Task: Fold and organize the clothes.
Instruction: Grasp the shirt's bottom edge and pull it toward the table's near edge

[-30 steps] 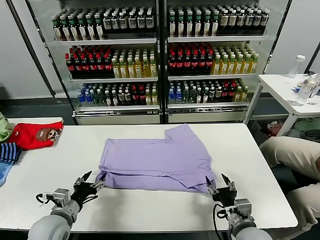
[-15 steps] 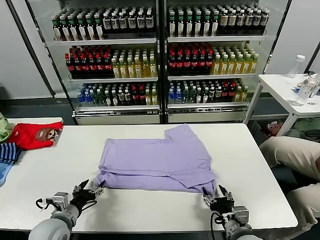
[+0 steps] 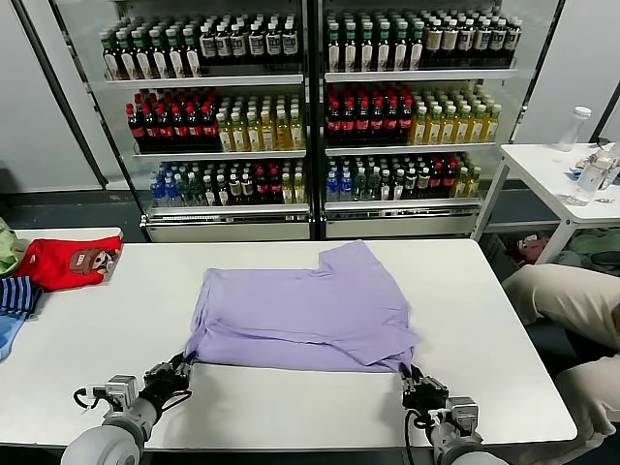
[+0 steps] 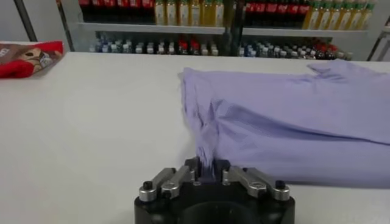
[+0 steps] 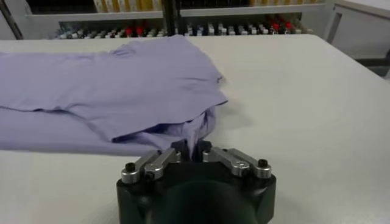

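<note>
Fingers of the left gripper (image 3: 180, 367) are seen pinched on the near left corner of the lavender T-shirt (image 3: 300, 310), low and left of centre in the head view. In the left wrist view that gripper (image 4: 207, 173) is shown with a bunched tuft of cloth clamped between its two fingers, the fabric drawn up into a narrow ridge.

At the far left edge of the head view a red garment (image 3: 64, 262) with a cartoon print is laid on the white table (image 3: 116, 320), and a blue striped garment (image 3: 14, 300) lies just below it, well apart from the shirt.

The T-shirt is spread partly folded across the middle of the table, plain side up, one sleeve pointing toward the upper right. Behind it, shelves of bottles (image 3: 310, 107) fill the top of the frame.

Low and right of centre, the right gripper (image 3: 411, 373) is closed on the near right corner of the shirt. In the right wrist view its fingers (image 5: 194, 148) are pressed together on a gathered fold of lavender cloth.
</note>
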### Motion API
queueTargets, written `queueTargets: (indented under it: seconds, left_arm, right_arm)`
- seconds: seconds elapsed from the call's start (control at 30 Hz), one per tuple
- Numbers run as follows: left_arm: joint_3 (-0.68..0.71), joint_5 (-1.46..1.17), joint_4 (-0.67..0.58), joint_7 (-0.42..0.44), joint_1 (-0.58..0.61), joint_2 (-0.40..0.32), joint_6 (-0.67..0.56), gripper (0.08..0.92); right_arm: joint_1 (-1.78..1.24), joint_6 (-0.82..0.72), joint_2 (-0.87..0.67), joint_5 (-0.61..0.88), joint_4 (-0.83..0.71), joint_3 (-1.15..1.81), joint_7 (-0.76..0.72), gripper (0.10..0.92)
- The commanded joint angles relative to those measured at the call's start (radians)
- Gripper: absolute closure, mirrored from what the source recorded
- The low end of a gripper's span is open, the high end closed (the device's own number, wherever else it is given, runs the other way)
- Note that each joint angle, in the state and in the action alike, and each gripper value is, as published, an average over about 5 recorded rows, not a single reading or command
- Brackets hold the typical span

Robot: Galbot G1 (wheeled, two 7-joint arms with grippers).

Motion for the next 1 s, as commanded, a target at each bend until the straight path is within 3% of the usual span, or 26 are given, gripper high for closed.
queueTargets:
  seconds: [0.03,0.17,0.4,0.63,0.8,1.0]
  left_arm:
    - [-0.01,-0.002,-0.008,-0.003,0.028,0.013,-0.006,0.854]
    - [-0.024,-0.005,-0.076,-0.005,0.106,0.033,-0.016,0.909]
    - [-0.054,-0.006,-0.21,-0.008,0.274,0.068,-0.062,0.911]
    - [-0.052,0.017,-0.235,-0.033,0.315,0.071,-0.058,0.911]
    - [-0.073,0.065,-0.235,-0.053,0.312,0.072,-0.045,0.892]
    - [-0.166,0.055,-0.303,-0.053,0.276,0.072,-0.035,0.738]
  right_arm:
    - [-0.027,-0.004,-0.005,0.045,0.029,0.029,0.002,0.905]
    - [-0.09,-0.004,-0.012,0.04,0.099,0.049,-0.002,0.905]
    - [-0.265,-0.006,-0.018,0.006,0.254,0.086,-0.008,0.905]
    - [-0.376,0.006,-0.001,-0.09,0.282,0.077,-0.005,0.903]
    - [-0.351,0.018,0.001,-0.138,0.257,0.081,-0.007,0.798]
    - [-0.298,-0.019,-0.013,-0.084,0.361,0.139,-0.007,0.634]
